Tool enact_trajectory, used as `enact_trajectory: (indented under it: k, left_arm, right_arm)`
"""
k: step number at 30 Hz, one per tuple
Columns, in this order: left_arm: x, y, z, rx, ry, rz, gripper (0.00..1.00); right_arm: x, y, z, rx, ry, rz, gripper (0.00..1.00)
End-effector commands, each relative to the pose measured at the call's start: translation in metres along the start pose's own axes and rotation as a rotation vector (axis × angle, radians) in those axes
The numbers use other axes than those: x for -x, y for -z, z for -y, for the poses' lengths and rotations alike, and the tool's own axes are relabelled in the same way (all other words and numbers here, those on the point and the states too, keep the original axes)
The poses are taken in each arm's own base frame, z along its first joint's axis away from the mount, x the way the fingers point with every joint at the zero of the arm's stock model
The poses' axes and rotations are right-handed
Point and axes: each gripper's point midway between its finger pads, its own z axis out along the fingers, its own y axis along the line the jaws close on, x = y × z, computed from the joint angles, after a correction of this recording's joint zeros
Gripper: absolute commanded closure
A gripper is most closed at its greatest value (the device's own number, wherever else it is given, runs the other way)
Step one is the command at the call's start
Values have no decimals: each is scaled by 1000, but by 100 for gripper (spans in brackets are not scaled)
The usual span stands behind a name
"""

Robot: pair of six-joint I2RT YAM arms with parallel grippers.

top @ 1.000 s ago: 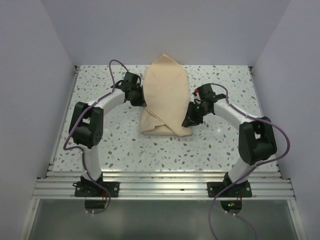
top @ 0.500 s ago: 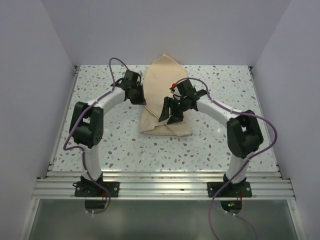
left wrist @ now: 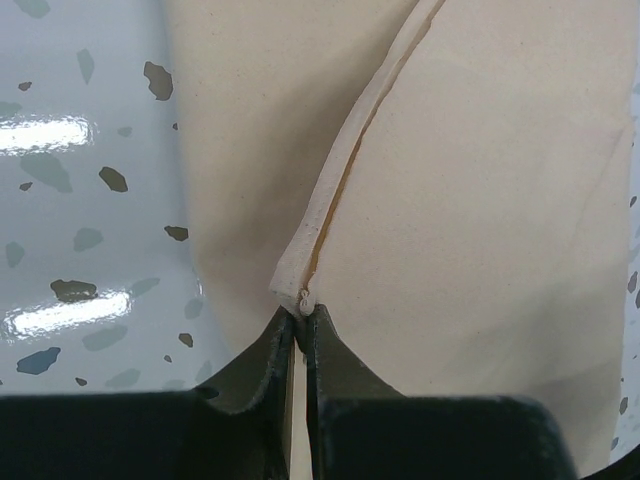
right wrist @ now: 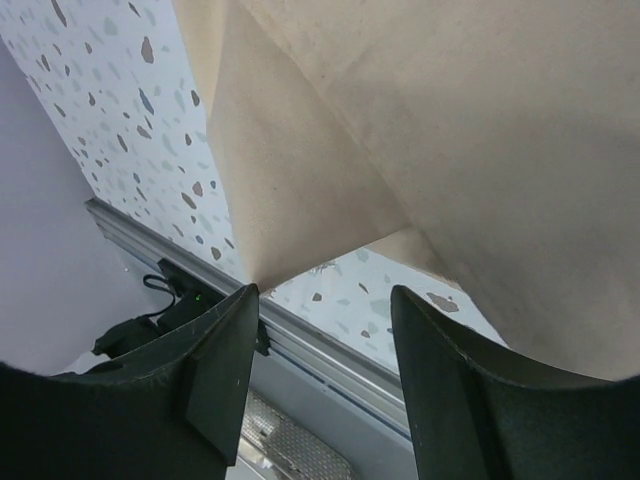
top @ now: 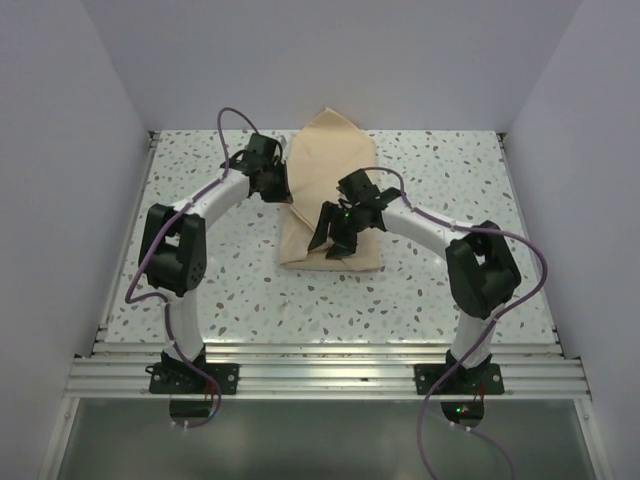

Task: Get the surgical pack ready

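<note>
Left fingers (left wrist: 262, 375) clamp the wrap sheet (top: 335, 150) at its hem; right fingers (right wrist: 215, 375), apart, apparently hover above.

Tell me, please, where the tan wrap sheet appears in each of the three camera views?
Top external: the wrap sheet lies mid-table, between the arms.
Left wrist: it fills the centre and right; the left hand pinches its folded edge.
Right wrist: it fills the top and right, beyond the open right hand.
Shared landmark: the speckled table, seen in all three.
</note>
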Motion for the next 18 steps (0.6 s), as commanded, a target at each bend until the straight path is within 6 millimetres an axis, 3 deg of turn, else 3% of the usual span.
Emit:
enact_trajectory:
  k: [1,5,6,9,13,15,18]
  left_arm:
    - [21,3,-10,40,-25,58,100]
    - [18,0,-11,37,-27,45,100]
    - [17,-1,-11,37,-27,44,100]
    - [16,-2,-13,41,-30,42,100]
    - [13,-1,-15,48,-35,43,100]
    - [13,-1,-16,48,-34,43,100]
    - [11,-3,-17,52,-32,38,100]
  right_arm:
    - [1,-2,-22,49,-10,49,41]
    - [-9,-7,-41,64,82,41,40]
    - [-3,-2,-45,46,98,68,40]
    - [-12,9,-27,-42,94,63,37]
    - [-14,-5,-28,-6,66,49,37]
    - [-8,-10,-32,7,68,65,39]
    - [1,-20,-36,16,75,82,54]
